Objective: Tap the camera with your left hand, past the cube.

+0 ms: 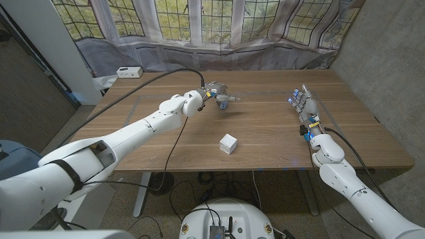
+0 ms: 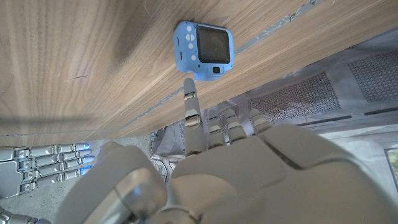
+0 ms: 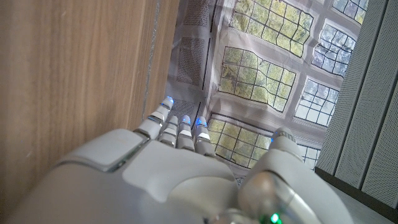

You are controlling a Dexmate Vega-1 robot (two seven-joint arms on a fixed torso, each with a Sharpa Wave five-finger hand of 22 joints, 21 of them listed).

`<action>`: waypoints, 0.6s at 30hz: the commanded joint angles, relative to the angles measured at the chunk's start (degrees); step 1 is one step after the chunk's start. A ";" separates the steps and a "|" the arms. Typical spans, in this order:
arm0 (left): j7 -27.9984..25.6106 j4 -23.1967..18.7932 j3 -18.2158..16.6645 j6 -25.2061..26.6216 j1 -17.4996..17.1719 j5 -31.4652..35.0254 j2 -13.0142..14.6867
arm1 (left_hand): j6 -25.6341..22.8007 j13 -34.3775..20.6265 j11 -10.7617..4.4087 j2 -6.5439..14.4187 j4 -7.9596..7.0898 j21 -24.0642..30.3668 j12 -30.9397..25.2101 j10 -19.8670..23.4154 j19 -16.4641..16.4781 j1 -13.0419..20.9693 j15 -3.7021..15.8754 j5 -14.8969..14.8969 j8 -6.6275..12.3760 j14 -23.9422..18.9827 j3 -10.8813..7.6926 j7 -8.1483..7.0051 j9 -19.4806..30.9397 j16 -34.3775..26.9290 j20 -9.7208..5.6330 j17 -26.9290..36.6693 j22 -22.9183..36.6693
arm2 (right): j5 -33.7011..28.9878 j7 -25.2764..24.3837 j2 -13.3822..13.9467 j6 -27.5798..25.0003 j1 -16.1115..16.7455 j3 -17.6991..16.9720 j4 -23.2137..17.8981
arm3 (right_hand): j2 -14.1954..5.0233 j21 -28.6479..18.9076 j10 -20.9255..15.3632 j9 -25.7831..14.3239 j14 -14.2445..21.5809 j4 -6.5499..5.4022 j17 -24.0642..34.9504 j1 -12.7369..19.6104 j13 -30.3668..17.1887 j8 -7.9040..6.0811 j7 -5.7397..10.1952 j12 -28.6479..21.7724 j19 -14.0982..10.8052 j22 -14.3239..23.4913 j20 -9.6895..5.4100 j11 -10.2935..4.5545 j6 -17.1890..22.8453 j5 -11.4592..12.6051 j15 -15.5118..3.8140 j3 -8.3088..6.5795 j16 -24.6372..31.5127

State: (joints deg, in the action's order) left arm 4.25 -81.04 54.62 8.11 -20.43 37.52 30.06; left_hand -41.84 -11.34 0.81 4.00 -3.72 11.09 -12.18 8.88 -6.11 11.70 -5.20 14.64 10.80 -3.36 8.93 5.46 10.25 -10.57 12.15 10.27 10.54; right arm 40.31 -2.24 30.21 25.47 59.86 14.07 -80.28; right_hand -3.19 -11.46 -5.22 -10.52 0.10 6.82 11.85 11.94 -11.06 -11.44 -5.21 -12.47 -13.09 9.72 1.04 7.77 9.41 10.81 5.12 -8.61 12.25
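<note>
Your left hand (image 2: 249, 162) has one finger (image 2: 189, 102) pointing down and the rest stretched out, holding nothing, so it can tap. The blue camera (image 2: 203, 51) lies on the bench (image 1: 159, 143), at 11 o'clock from the white cube (image 1: 228, 143). Your right hand (image 1: 303, 106) waits, fingers out, grasping nothing.

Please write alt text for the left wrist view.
The robot's left hand points one finger at a small blue camera lying on the wooden table, the fingertip just short of it or barely touching. The other fingers are stretched out.
</note>
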 commanded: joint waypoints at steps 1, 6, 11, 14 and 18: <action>-0.09 0.27 0.36 0.94 0.20 0.12 -0.20 | -0.88 -0.07 -0.10 0.44 -0.01 0.17 0.32 -0.38 -0.35 -0.24 -0.14 0.24 0.48 0.12 0.32 0.49 0.21 -0.26 -0.03 0.26 0.10 | 0.26 0.19 0.10 -0.68 -0.28 0.07 0.41 | -0.59 0.21 -0.34 -0.21 -0.15 0.12 0.24 0.01 -0.15 0.18 0.24 0.33 -0.25 0.24 0.44 0.35 0.33 -0.03 0.53 -0.46 -0.31; 0.15 0.60 0.56 1.12 0.34 0.02 -0.30 | -1.00 -0.07 -0.39 0.49 -0.02 0.19 0.31 -0.44 -0.38 -0.18 -0.14 0.28 0.51 0.10 0.35 0.61 0.21 -0.28 -0.03 0.26 0.10 | 0.37 0.14 0.09 -0.98 -0.31 0.13 0.46 | -0.63 0.22 -0.34 -0.21 -0.10 0.10 0.25 0.00 -0.16 0.17 0.27 0.36 -0.22 0.24 0.48 0.33 0.39 -0.03 0.58 -0.48 -0.30; 0.06 0.65 0.66 1.07 0.35 -0.06 -0.27 | -1.19 -0.07 -0.40 0.54 -0.03 0.20 0.31 -0.53 -0.40 -0.12 -0.25 0.31 0.56 0.04 0.37 0.67 0.22 -0.32 -0.04 0.25 0.10 | 0.54 0.39 -0.05 -0.88 -0.38 0.18 0.58 | -0.66 0.22 -0.41 -0.21 -0.15 0.09 0.26 -0.01 -0.16 0.18 0.23 0.36 -0.21 0.24 0.51 0.22 0.38 -0.03 0.59 -0.49 -0.32; 0.13 0.56 0.74 1.04 0.34 -0.04 -0.18 | -1.24 -0.07 -0.39 0.56 -0.04 0.21 0.29 -0.52 -0.41 -0.10 -0.25 0.32 0.57 0.01 0.38 0.61 0.22 -0.33 -0.04 0.25 0.10 | 0.54 0.44 -0.09 -0.90 -0.47 0.23 0.60 | -0.66 0.24 -0.42 -0.21 -0.11 0.08 0.27 -0.03 -0.16 0.20 0.26 0.37 -0.18 0.24 0.52 0.20 0.36 -0.04 0.58 -0.50 -0.31; 0.12 0.41 0.80 1.12 0.22 0.00 -0.10 | -1.39 -0.07 -0.33 0.62 -0.05 0.22 0.24 -0.47 -0.43 -0.04 -0.27 0.35 0.61 -0.18 0.39 0.57 0.22 -0.41 -0.04 0.25 0.10 | 0.91 1.10 -0.29 -0.54 -0.68 0.21 0.91 | -0.67 0.23 -0.42 -0.21 -0.13 0.07 0.28 -0.06 -0.17 0.17 0.28 0.39 -0.19 0.24 0.53 0.30 0.45 -0.04 0.64 -0.50 -0.32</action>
State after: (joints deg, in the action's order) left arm 4.23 -80.56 55.17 9.03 -20.16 37.56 29.87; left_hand -42.59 -11.33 0.30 4.00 -3.72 11.09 -12.18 8.38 -6.11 11.70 -5.19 14.64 11.08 -3.37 8.93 6.14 10.25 -10.57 12.15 10.27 10.54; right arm 40.77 -1.91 30.22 24.71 59.51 14.20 -79.77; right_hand -3.19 -11.22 -5.22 -10.52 0.10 6.82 11.86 11.94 -11.05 -11.44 -5.21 -12.47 -12.89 9.72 1.24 7.78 9.41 10.81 5.11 -8.61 12.25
